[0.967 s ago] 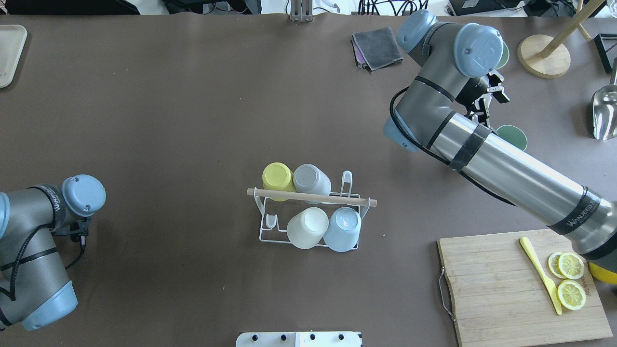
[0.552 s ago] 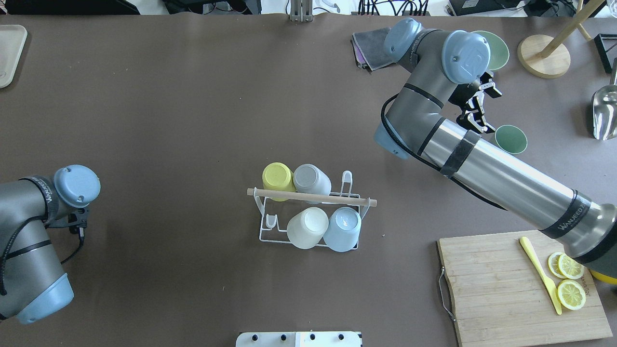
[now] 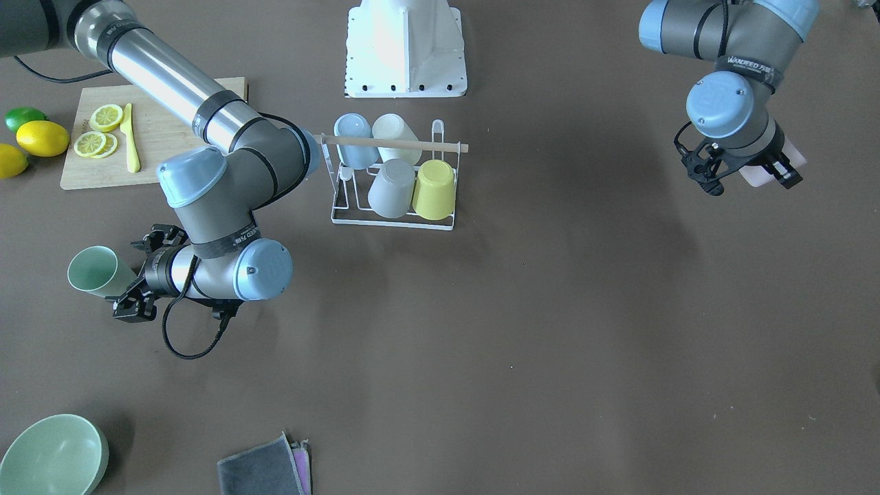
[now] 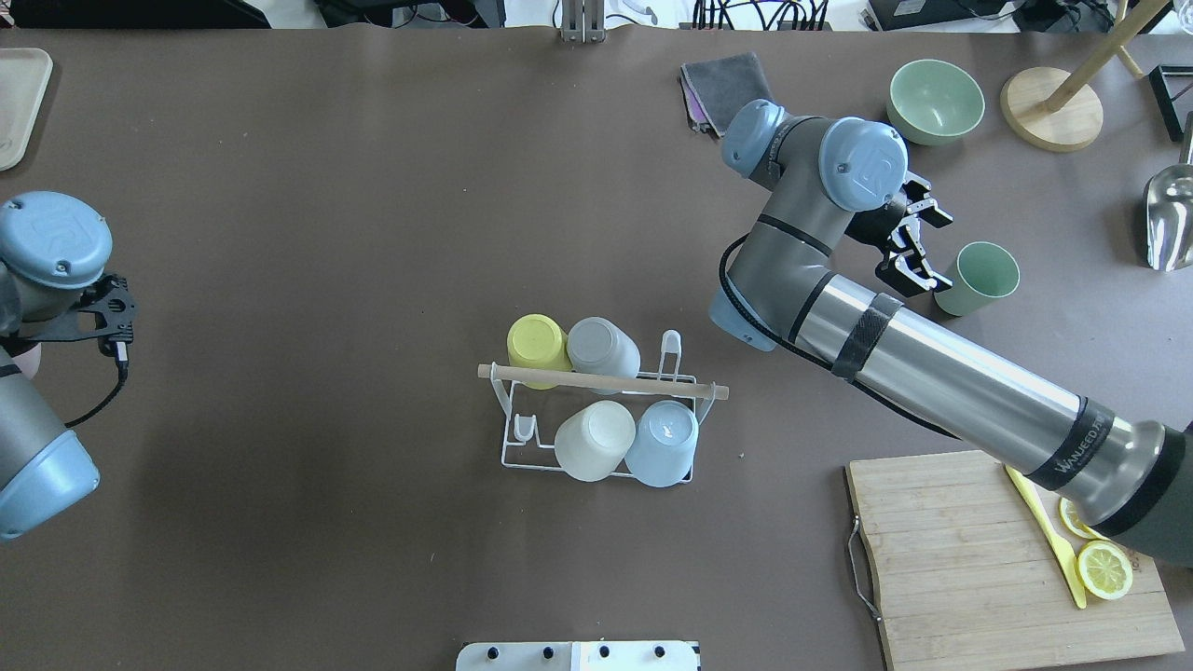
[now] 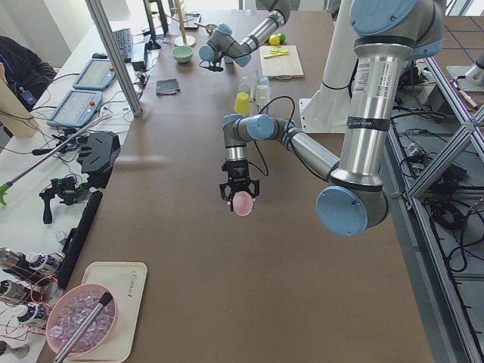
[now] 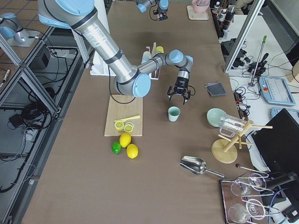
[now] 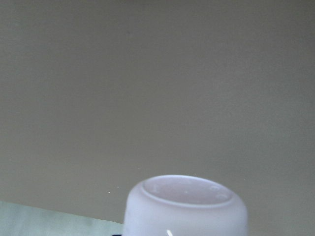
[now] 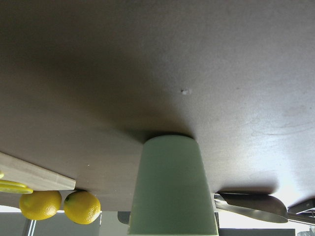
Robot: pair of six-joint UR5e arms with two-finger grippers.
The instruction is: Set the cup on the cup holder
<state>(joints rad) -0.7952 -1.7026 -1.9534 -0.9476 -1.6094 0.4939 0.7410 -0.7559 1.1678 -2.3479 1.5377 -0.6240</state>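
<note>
Right gripper (image 4: 911,244) faces the green cup (image 4: 977,278), jaws wide apart and empty.
The green cup stands upright on the table (image 4: 373,233), long axis vertical, just ahead of the jaws and not yet between them. The cup holder (image 4: 596,381) is well apart at mid-table. The left gripper (image 5: 240,194), farther off, is clamped on a pink cup (image 5: 242,204).

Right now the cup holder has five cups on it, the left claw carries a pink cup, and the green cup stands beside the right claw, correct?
Not five: the overhead view shows four cups on the cup holder, the yellow cup, grey cup, cream cup and blue cup. The rest holds: the left claw carries the pink cup, and the green cup stands beside the right claw.
</note>
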